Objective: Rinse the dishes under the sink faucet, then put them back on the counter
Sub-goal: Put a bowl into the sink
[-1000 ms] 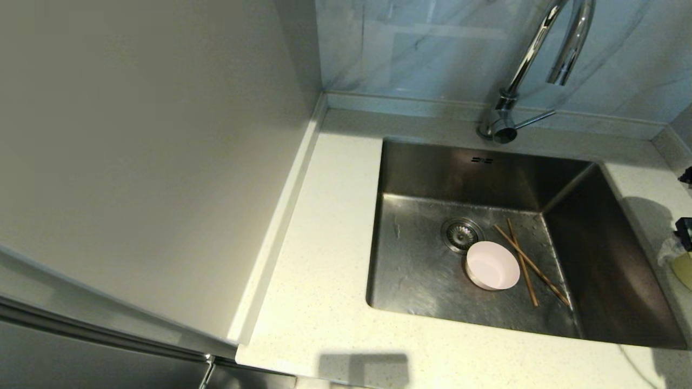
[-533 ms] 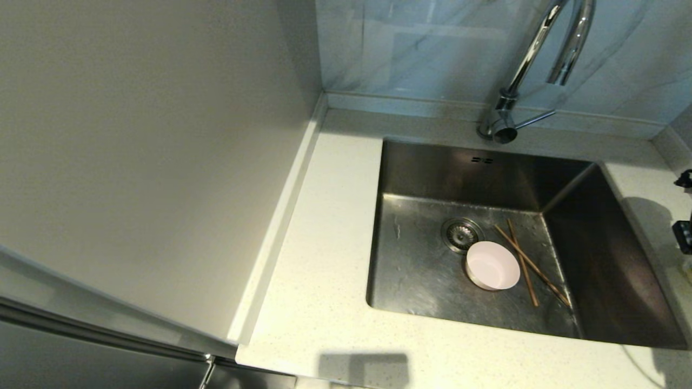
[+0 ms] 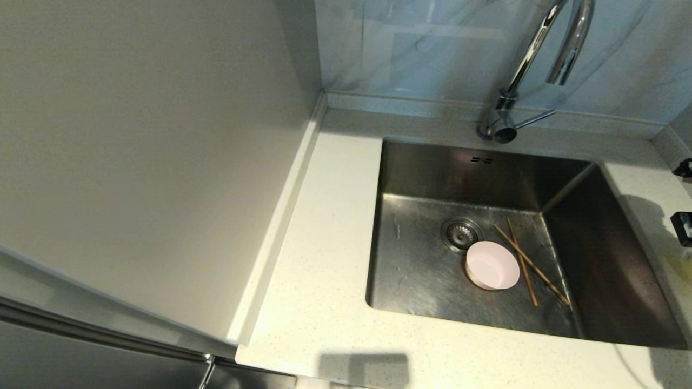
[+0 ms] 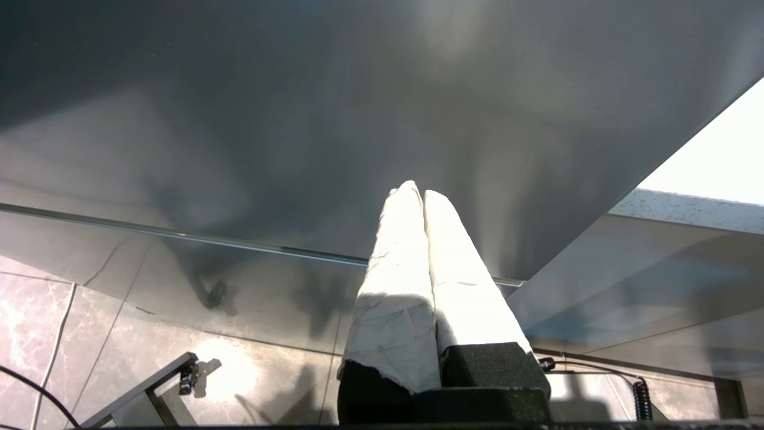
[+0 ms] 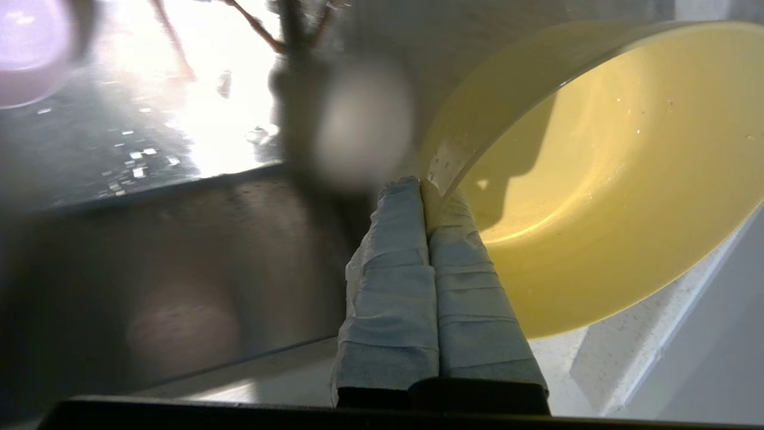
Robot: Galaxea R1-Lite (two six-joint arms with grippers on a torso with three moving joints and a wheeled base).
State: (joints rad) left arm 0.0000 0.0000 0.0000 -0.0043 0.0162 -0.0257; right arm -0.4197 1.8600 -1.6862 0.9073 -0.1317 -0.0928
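Our right gripper [image 5: 425, 190] clenches the yellow-green bowl [image 5: 597, 179] over the counter [image 5: 603, 358]; pink bowl [image 3: 491, 265], chopsticks [image 3: 527, 265] remain in sink [image 3: 421, 270]. Left gripper [image 4: 422, 194] closed, empty.

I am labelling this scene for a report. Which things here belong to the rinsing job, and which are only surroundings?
Job:
- pink bowl and chopsticks, in the sink
- yellow-green bowl, its rim pinched by the right gripper
- faucet
- counter

Surroundings:
- grey wall panel
- left gripper, shut and parked below the counter
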